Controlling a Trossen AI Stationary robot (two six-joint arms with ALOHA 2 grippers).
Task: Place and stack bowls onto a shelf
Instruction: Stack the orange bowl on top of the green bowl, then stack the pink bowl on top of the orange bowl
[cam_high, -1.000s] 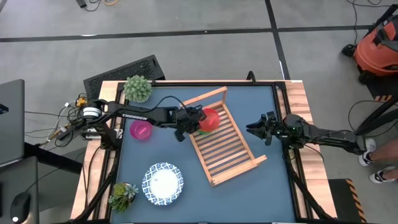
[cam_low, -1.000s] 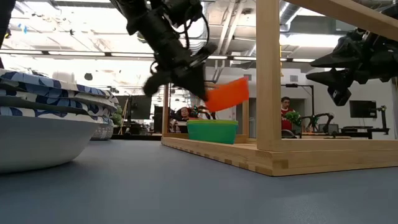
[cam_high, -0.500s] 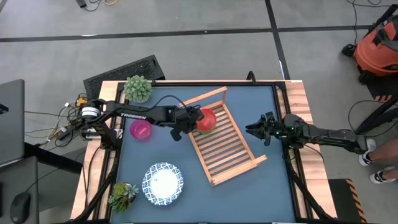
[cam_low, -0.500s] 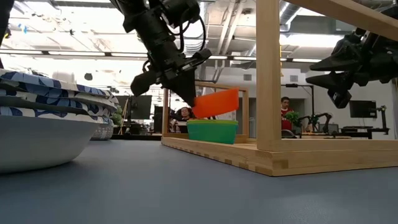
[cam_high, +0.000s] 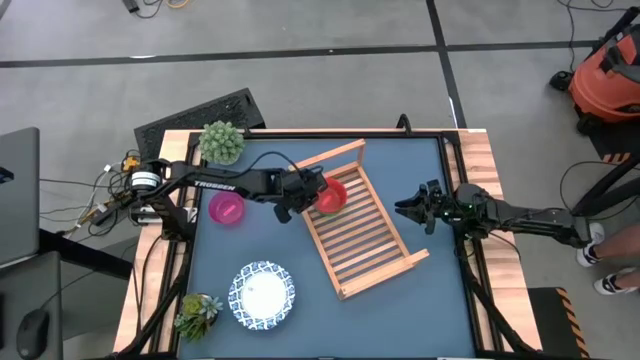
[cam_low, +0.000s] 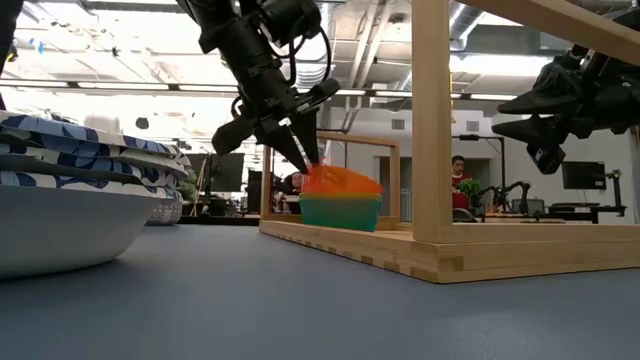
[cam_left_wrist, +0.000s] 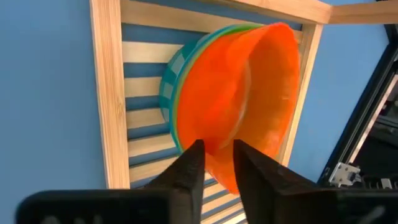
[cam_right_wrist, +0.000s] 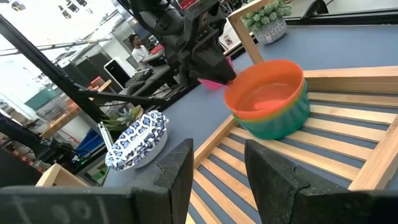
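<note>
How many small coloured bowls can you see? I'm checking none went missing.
3: the pink bowl on the table left of the shelf, and the red bowl nested in the green bowl on it. Others may be hidden.
</note>
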